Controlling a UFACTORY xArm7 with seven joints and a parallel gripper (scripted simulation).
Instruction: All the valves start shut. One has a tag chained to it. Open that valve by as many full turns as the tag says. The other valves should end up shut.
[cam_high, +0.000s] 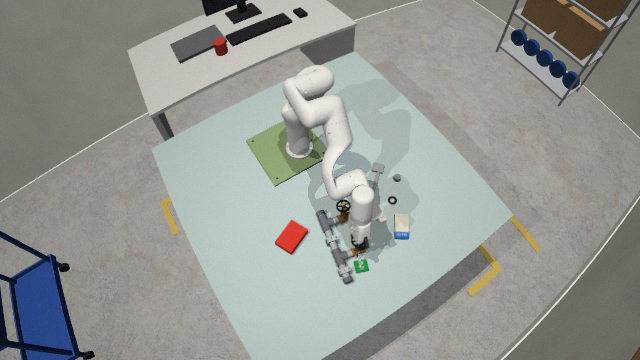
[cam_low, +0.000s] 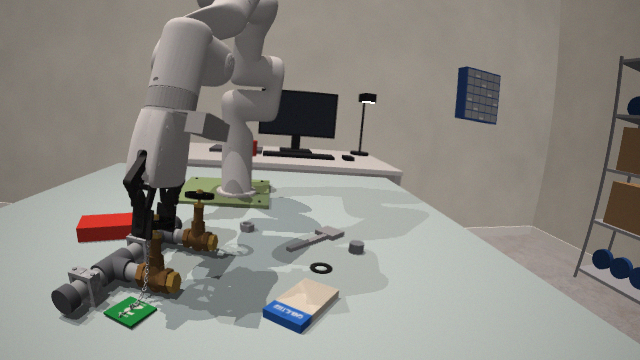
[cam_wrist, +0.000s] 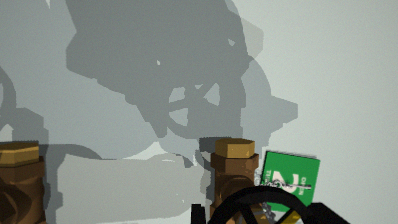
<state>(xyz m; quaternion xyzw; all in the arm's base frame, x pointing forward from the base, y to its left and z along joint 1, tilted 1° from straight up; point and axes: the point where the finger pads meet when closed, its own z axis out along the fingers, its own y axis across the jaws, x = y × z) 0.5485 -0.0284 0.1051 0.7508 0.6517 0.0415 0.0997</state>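
Observation:
A grey pipe (cam_low: 105, 272) carries two brass valves. The near valve (cam_low: 156, 272) has a chain down to a green tag (cam_low: 130, 311) marked 2, lying flat on the table. My gripper (cam_low: 150, 220) stands upright over this near valve and is shut on its black handwheel (cam_wrist: 260, 210), whose rim shows at the bottom of the wrist view beside the tag (cam_wrist: 291, 179). The far valve (cam_low: 199, 232) with its own black handwheel (cam_low: 198, 195) stands free behind, also seen from above (cam_high: 343, 206).
A red block (cam_low: 104, 226) lies left of the pipe. A blue-and-tan box (cam_low: 301, 304), a black ring (cam_low: 320, 271), a grey cap (cam_low: 356, 246), a grey hammer-like tool (cam_low: 315, 237) and a small grey nut (cam_low: 246, 226) lie to the right.

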